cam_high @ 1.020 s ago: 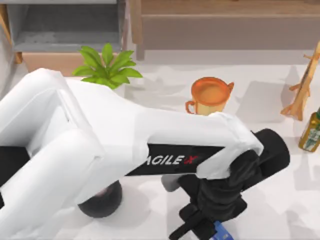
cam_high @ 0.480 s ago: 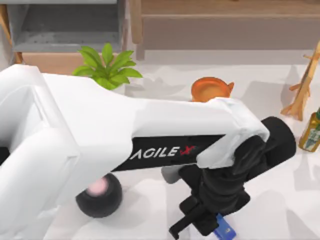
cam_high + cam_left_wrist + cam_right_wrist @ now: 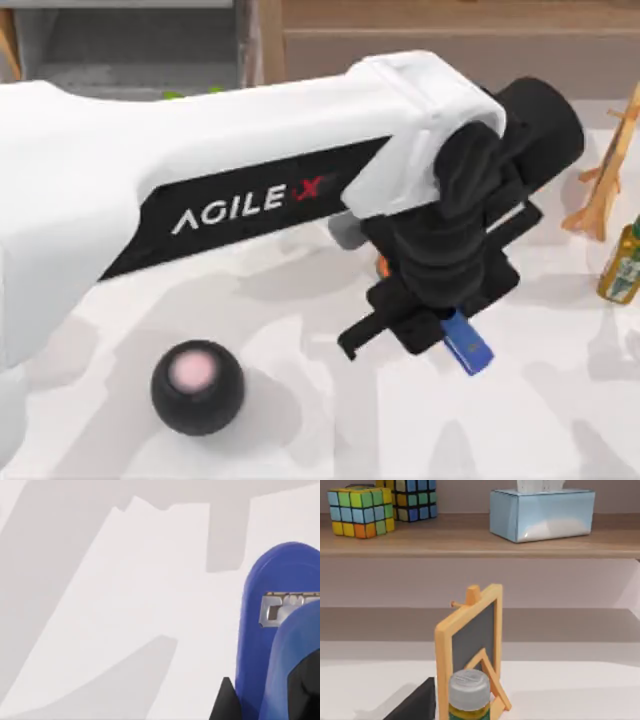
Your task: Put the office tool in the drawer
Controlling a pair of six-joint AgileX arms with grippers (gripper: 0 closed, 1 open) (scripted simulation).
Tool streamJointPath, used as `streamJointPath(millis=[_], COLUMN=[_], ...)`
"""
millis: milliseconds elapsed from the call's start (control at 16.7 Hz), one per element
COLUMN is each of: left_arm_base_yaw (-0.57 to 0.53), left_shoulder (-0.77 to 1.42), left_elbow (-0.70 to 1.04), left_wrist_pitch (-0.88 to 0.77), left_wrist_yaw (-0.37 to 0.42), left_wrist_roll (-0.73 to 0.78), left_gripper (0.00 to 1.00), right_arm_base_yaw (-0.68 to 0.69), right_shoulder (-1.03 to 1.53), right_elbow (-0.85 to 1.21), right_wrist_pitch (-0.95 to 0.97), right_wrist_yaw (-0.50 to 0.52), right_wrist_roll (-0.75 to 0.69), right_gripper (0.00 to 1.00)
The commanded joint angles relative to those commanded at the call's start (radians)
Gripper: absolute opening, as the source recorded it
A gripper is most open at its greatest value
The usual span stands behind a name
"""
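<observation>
The office tool (image 3: 470, 349), a small blue stapler-like piece, hangs above the table right of centre, with my left gripper (image 3: 445, 330) shut on it. In the left wrist view its blue body (image 3: 272, 630) shows close up over bare white table, a metal strip showing in its open slot. The drawer (image 3: 130, 50), with its grey inside, is pulled open at the back left; my left arm's white link crosses in front of it. My right arm is off at the table's right, its wrist view facing the easel.
A black sphere with a pink top (image 3: 197, 387) sits at the front left. A wooden easel (image 3: 603, 185) (image 3: 470, 640) and a yellow bottle (image 3: 622, 262) (image 3: 469, 695) stand at the right edge. Behind, a shelf holds colour cubes (image 3: 362, 511) and a tissue box (image 3: 542, 512).
My left arm has risen and swung toward the back, carrying the office tool up off the front edge. The arm now covers the plant and the orange cup.
</observation>
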Motion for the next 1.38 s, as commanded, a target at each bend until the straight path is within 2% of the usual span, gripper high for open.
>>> streamJointPath(millis=[300,600,960,1200,1380], left_arm_base_yaw=[0.248,0.569,0.961,1.175,1.274], left_shoulder=[-0.036,0.022,0.179,0.333,0.458], left_elbow=[0.264,0.494,0.690,0.770,0.809], left_wrist_pitch=[-0.104,-0.246,-0.375,-0.395,-0.384], left_wrist_yaw=[-0.010,-0.035,-0.052,-0.040,-0.015], left_wrist_roll=[0.380,0.858,1.388,1.635,1.760], left_gripper=[0.00,0.00,0.00,0.00,0.00], right_arm_base_yaw=[0.000,0.000,0.000,0.000,0.000], right_shoulder=[0.000,0.000,0.000,0.000,0.000], right_elbow=[0.000,0.000,0.000,0.000,0.000], right_wrist_pitch=[0.000,0.000,0.000,0.000,0.000], right_wrist_yaw=[0.000,0.000,0.000,0.000,0.000], right_wrist_roll=[0.000,0.000,0.000,0.000,0.000], right_gripper=[1.00,1.00,1.00,1.00,1.00])
